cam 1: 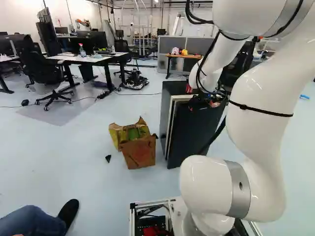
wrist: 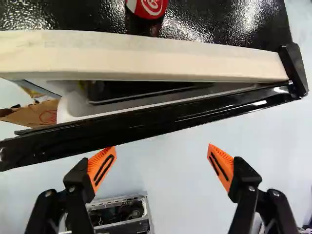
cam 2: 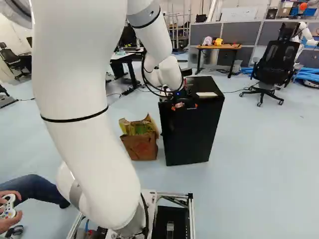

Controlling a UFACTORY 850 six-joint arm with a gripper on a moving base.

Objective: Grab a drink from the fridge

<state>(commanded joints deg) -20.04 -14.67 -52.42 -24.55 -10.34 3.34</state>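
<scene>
From over here I'd say the job is near its end. The black fridge [cam 2: 192, 129] is ajar: its door [wrist: 126, 124] slants away from the body, and a narrow wedge of pale lining [wrist: 75, 105] shows in between. So the door has at least been cracked, but no drink is now in the arm's hold. I can't make out any drink inside through that slit, either; most of the interior is hidden from where the cameras look.

The one drink I can spot is a red drink container [wrist: 147, 7] up on top of the fridge, cut off by the edge of the wrist view. Whether that's the one wanted, I can't say.

As for the gripper [wrist: 161, 150], its jaws are spread well apart with nothing pinched between them, the orange pads [wrist: 102, 168] facing each other across bare air. They sit on the outer side of the door, whose top edge crosses ahead of them. The jaw nearer the door's free edge comes very close to the panel; I can't tell whether it touches. The red container lies farther ahead, past both the door and the front rim of the fridge top, well out of reach of a simple squeeze.

What's left, as I judge it: push the door the rest of the way shut.
</scene>
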